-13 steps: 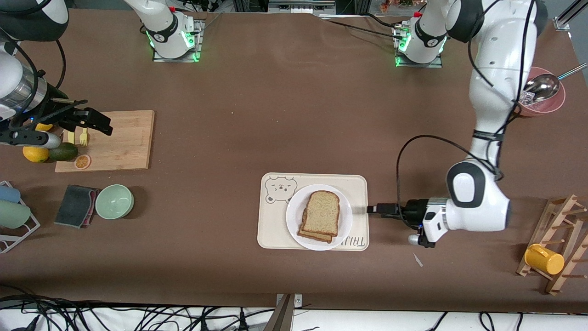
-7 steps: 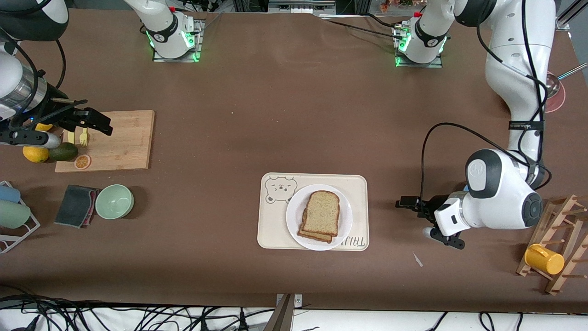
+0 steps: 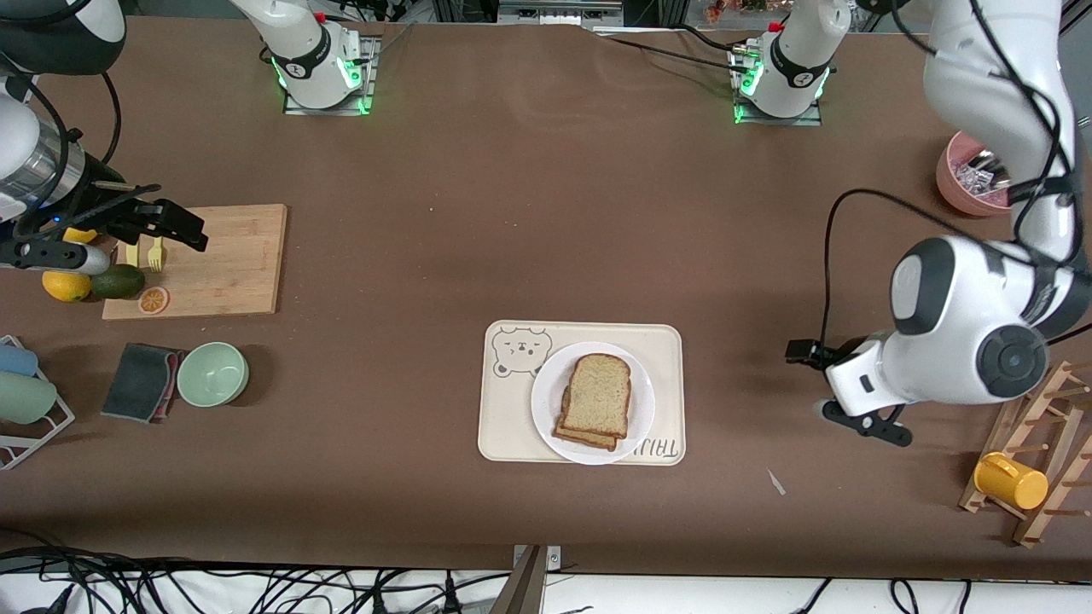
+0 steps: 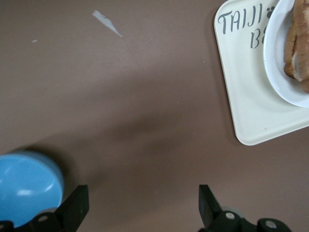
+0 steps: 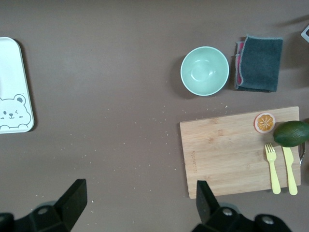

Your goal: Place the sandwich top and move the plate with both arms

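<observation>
right gripper [image 5: 140, 203] fingers spread over bare table | cutting board [image 5: 231, 150] holds fork [image 5: 272, 166], avocado [image 5: 291, 133], orange slice [image 5: 264, 122] | green bowl [image 5: 204, 70] beside grey cloth [image 5: 259, 63] | bear tray [image 5: 12, 92] well apart

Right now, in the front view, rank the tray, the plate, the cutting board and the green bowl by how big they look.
1. Tray.
2. Cutting board.
3. Plate.
4. Green bowl.
</observation>
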You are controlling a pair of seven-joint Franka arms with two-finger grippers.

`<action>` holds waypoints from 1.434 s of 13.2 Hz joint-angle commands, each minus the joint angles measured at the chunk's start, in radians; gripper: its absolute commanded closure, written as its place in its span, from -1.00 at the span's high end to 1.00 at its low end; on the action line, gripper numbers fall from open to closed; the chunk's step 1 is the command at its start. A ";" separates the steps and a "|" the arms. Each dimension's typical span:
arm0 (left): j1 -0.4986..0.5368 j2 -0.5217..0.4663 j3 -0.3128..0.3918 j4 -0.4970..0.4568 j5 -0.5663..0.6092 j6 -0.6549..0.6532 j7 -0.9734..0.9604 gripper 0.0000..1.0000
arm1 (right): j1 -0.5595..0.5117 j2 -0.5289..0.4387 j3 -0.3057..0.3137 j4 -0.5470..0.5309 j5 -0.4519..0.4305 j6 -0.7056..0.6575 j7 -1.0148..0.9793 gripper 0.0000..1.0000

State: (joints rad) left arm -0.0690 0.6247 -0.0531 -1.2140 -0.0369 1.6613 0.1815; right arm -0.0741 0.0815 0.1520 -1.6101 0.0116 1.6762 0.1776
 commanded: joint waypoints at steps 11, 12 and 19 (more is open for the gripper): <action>0.041 -0.630 -0.024 -0.412 0.092 -0.029 -0.228 1.00 | -0.006 -0.054 -0.048 0.024 0.005 -0.026 -0.012 1.00; 0.061 -0.649 -0.024 -0.442 0.092 -0.026 -0.224 1.00 | -0.006 -0.055 -0.051 0.024 0.004 -0.036 -0.018 1.00; 0.058 -0.629 -0.022 -0.449 0.059 -0.032 -0.220 1.00 | -0.006 -0.059 -0.094 0.022 0.005 -0.090 -0.041 1.00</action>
State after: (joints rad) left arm -0.0132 0.0073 -0.0738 -1.6530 0.0326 1.6160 -0.0372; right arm -0.0763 0.0326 0.0576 -1.6015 0.0114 1.6110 0.1693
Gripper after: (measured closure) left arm 0.000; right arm 0.000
